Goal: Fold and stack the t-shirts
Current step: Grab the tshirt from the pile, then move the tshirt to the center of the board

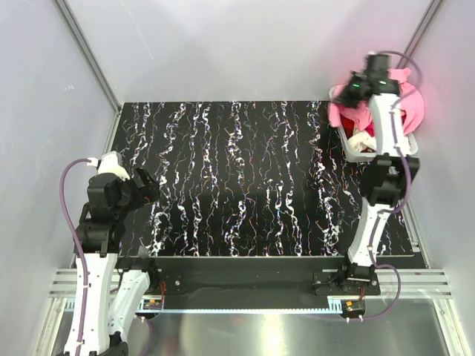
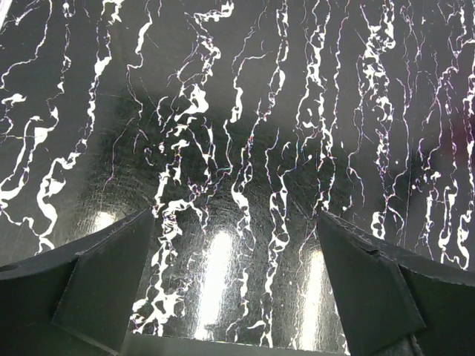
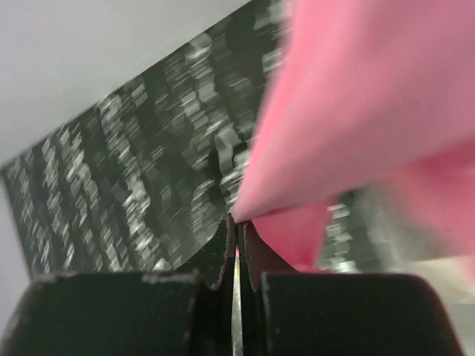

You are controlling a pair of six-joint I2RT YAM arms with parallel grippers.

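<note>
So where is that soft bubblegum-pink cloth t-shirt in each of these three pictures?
Top external: the bubblegum-pink cloth t-shirt is at the top right, bunched over the grey plastic tub.
Left wrist: not in it.
Right wrist: it fills the upper right, pinched in the shut right gripper.
Shared landmark: the black, white-veined tabletop.

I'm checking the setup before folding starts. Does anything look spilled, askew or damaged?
Nothing looks damaged. The only untidy spot is the tub at the far right corner of the table: t-shirts lie crumpled inside, and the pink t-shirt spills over its rim, pinched in the shut right gripper.
</note>
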